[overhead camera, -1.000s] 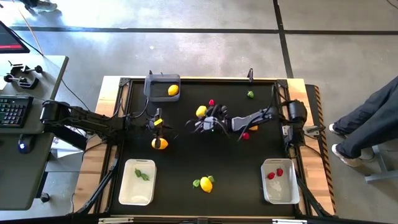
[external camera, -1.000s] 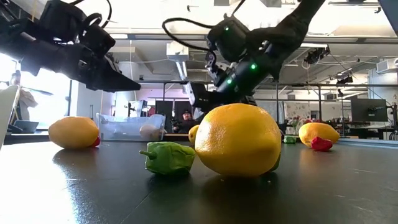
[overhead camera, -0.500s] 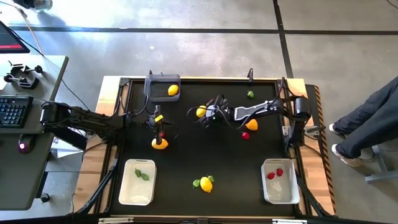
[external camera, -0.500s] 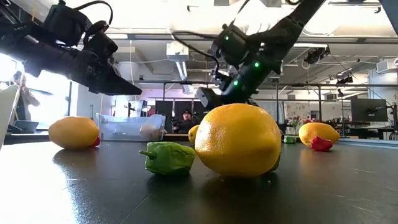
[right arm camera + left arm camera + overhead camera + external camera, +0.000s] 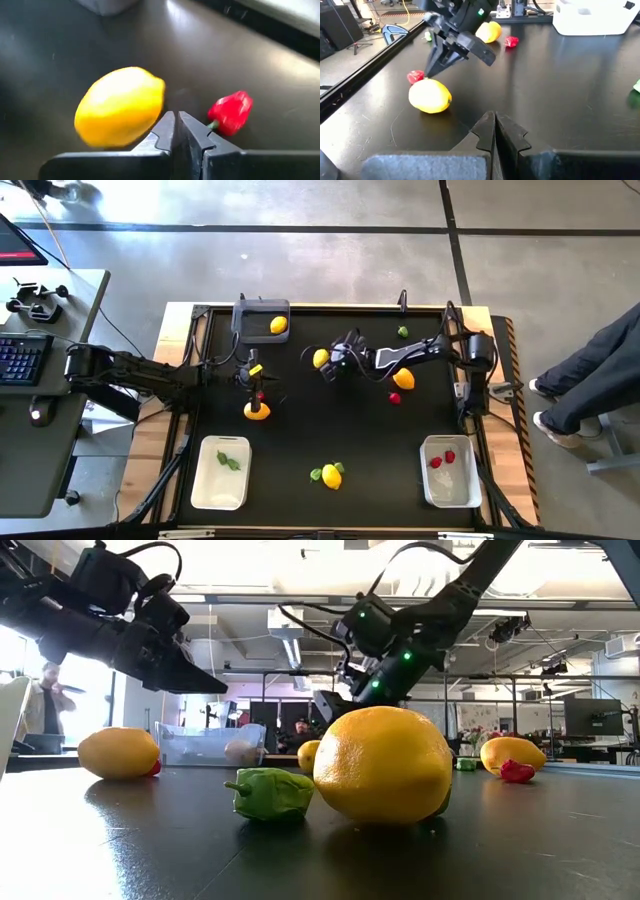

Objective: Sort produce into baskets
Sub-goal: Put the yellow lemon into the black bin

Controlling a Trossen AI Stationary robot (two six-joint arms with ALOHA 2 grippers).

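Near the table's middle lies a lemon [image 5: 321,358] [image 5: 120,107], with a small red piece [image 5: 231,112] [image 5: 415,76] beside it. My right gripper [image 5: 332,368] [image 5: 175,120] is shut and empty, slanting down with its tips right at that lemon. My left gripper [image 5: 256,380] [image 5: 495,125] hovers shut and empty at the left, above another yellow fruit [image 5: 257,411] and a red piece [image 5: 260,395]. A dark grey basket [image 5: 245,315] at the far side holds a lemon [image 5: 278,324]. White baskets stand at the near left [image 5: 205,480] and near right [image 5: 470,480]. My right gripper's shut fingertips [image 5: 429,75] stand just above the lemon's top [image 5: 427,84], slanting down from the table's right. I cannot tell whether they touch it. The lemon rests on the table.
An orange fruit [image 5: 403,378] and a red piece [image 5: 394,397] lie under my right arm. A green piece [image 5: 402,332] lies at the far right. A lemon [image 5: 331,475] with a green piece [image 5: 316,475] sits near the front edge. A person's legs [image 5: 600,370] show at the right.
My right gripper has moved toward the table's far edge and a little right, up to the lemon, and has shut with nothing between its fingers. The lemon has shifted slightly to the left.
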